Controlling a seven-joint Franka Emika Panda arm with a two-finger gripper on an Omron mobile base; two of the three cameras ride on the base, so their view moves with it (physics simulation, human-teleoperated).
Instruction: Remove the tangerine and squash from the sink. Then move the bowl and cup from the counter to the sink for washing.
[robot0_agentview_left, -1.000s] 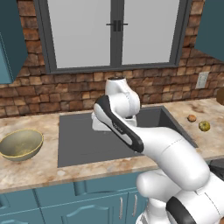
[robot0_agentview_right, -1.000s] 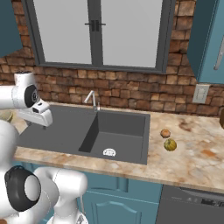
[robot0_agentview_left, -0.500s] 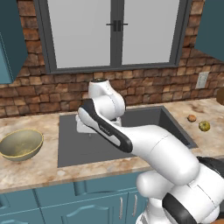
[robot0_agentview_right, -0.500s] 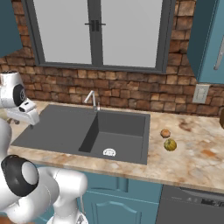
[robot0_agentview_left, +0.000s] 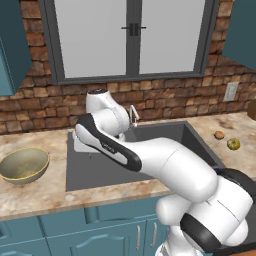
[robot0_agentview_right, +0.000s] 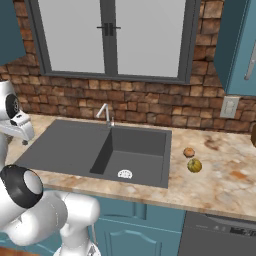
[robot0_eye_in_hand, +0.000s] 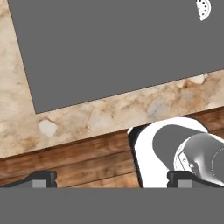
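Bowl sits cut off at frame edge; jaws, spread wide, hold nothing over the sink.

The dark grey sink is set into my counter, flat drainboard on its left, deeper basin with the white drain on its right. The small orange tangerine and the yellow-green squash lie just beside each other on the counter right of the sink. The wide olive bowl sits upright on the counter left of the sink.
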